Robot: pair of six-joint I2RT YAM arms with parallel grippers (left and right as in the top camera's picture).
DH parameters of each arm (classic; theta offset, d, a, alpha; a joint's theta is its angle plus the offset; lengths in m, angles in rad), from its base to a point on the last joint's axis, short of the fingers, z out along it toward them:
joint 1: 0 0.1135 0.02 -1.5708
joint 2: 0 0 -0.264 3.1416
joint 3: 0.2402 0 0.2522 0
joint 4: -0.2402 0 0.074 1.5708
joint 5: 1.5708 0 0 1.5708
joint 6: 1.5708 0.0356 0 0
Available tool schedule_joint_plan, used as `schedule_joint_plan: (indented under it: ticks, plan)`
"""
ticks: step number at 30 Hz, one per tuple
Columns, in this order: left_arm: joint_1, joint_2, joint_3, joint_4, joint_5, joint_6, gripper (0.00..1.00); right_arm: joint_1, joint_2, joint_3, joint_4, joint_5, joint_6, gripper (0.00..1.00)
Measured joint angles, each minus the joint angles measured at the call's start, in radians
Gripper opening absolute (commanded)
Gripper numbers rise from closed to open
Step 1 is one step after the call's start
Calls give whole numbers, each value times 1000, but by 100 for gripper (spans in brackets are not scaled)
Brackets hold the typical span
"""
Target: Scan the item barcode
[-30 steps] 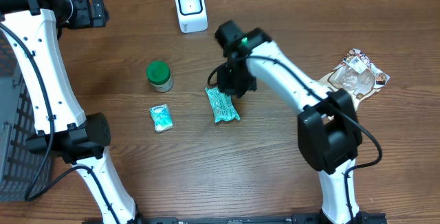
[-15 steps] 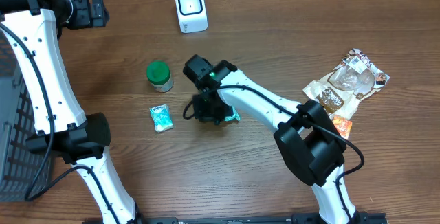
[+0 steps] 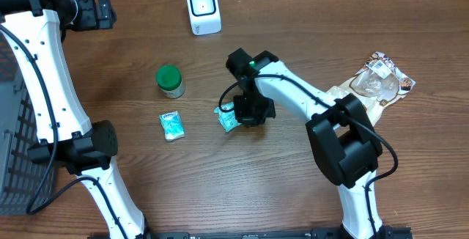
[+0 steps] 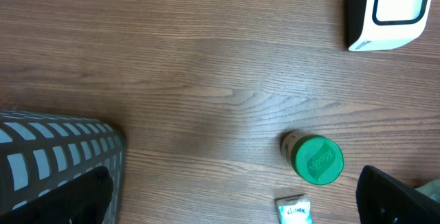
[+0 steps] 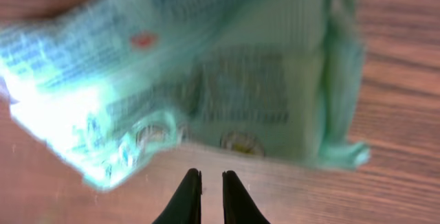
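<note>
right pincer [image 3: 240,114]: down low over the teal pack [image 3: 226,117], middle of the table [image 3: 278,34], tips hidden under the wrist from overhead. prob. set there to get hold of the pack's edge, since a scan needs it lifted & turned to the scanner [image 3: 203,9]. scanner upright at the far edge, window facing the work area, well apart from the pack, so a lift & carry yet to do. green-lid jar [image 3: 170,81] & small teal sachet [image 3: 171,126] off to the side, untouched. snack bags [image 3: 377,83] over on the right arm's side, clear of the work.

left wrist cam: left pincer [image 4: 237,200] spread wide, holding nothing, hanging above the table near the grey basket [image 4: 58,159]. parked out of the way, seemingly, w/ the job left to the other arm. scanner & jar both in shot below.

right wrist cam: tips pressed nearly together, only a sliver of table between them, nothing visibly pinched. pack just beyond the tips, crumpled & blurred. one end maybe raised off the table, can't tell for sure. dark printed block mid-pack, too smeared to call a barcode. judging by this: grasp not secured yet, regrip needed before any scan.
</note>
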Motion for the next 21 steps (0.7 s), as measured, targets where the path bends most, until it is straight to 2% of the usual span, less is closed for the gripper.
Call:
schedule_joint_plan:
  ticks: [2,3,4,7,11,15,21]
  plan:
    - [0,0,0,0,0,0,99,-17,-1,13,-27,-56,-68,20]
    - [0,0,0,0,0,0,99,-25,-4,27,-43,-74,-95,31]
    - [0,0,0,0,0,0,99,-35,-11,47,-56,-92,-121,47]
    - [0,0,0,0,0,0,100,-82,-54,99,-71,-123,-197,68]
    - [0,0,0,0,0,0,100,-215,-143,148,-65,-146,-285,77]
    - [0,0,0,0,0,0,100,-364,-169,143,-40,-195,-372,79]
    - [0,0,0,0,0,0,100,-425,-130,54,25,-299,-483,83]
